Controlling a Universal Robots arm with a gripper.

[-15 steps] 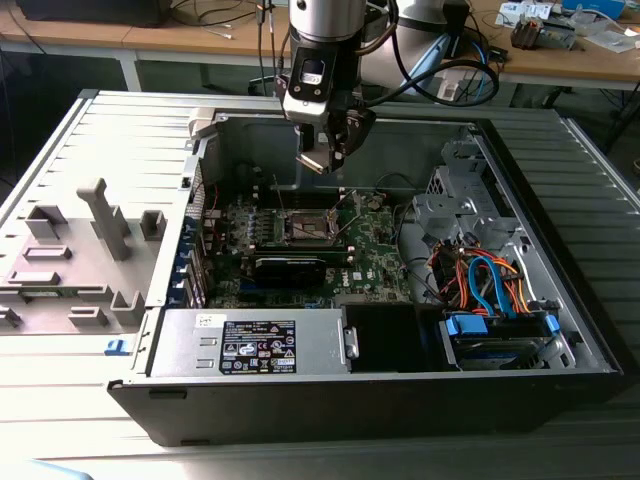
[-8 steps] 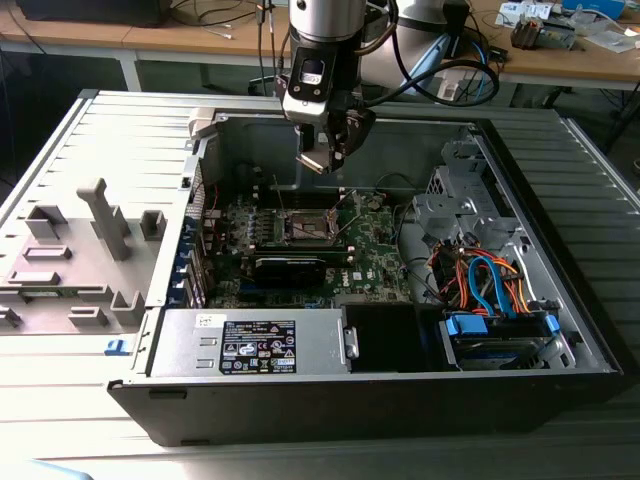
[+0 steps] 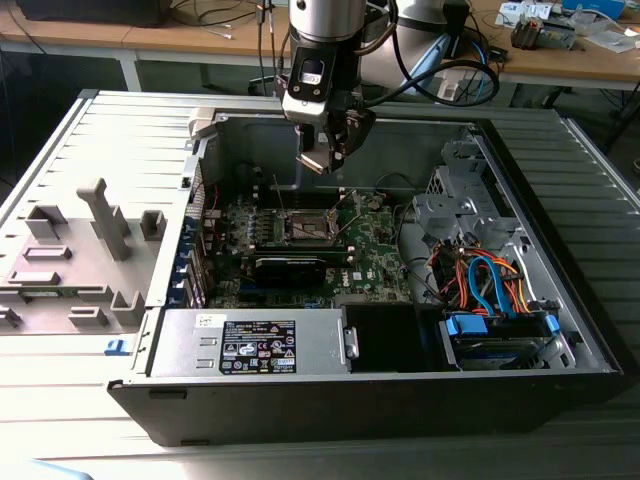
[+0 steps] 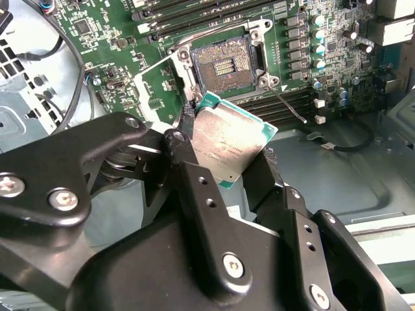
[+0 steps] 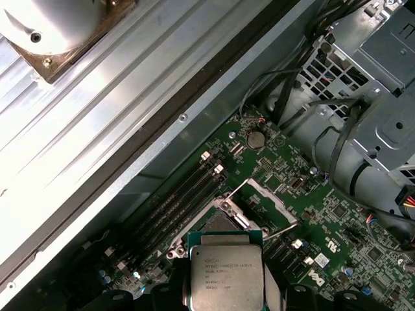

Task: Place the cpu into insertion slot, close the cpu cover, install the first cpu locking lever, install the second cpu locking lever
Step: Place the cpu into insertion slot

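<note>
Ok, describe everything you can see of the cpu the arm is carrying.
The cpu, a small flat square chip with a silvery-grey metal face and a green rim, bears dark print in the first wrist view. It is clamped by opposite edges in the black end effector, tilted, hanging above the green circuit board and apart from the open square socket with its dark centre. Nothing else touches it.

The cpu [image 4: 230, 139], a small flat square chip with a pale silvery face and a green edge, hangs tilted in the air above the green circuit board, pinched between the fingers of the end effector [image 4: 227, 165]. Below it, near the middle of the board, the insertion slot [image 4: 224, 65] lies bare, its dark centre framed in silver metal. The cpu cover [image 5: 272, 201], a thin silver frame, stands swung open at one side of the slot.
</note>
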